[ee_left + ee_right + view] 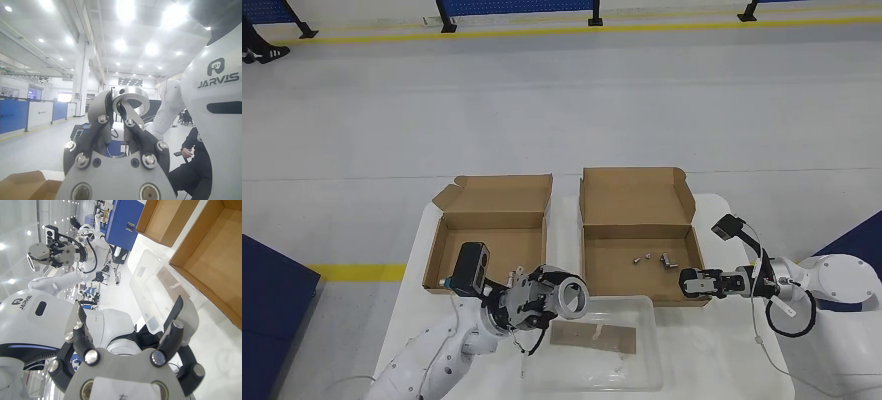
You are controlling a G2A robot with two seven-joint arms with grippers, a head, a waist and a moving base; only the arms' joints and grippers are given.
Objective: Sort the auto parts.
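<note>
Left gripper (114, 100) has its jaws closed on a silver metal ring (132, 102): one finger passes through the ring's bore and the other presses on its outer wall. The ring is held clear of the white surface (567, 215). In the top view it appears at the corner of the clear plastic tray (647, 345) that lies nearest the left brown cardboard box (487, 200).

Right gripper (129, 305) has its jaws spread wide apart with nothing between them. In the top view it sits at the near right corner of the right brown cardboard box (637, 195), over that box's front wall.

Both cardboard boxes stand side by side on the surface, with their lids folded back away from the robot. Several small metal parts (666, 261) lie loose on the floor of the right box, around its middle. The clear plastic tray rests on the surface in front of the boxes, between the two arms. A flat brown strip (592, 334) shows through the tray; whether it lies in or under the tray cannot be told.
</note>
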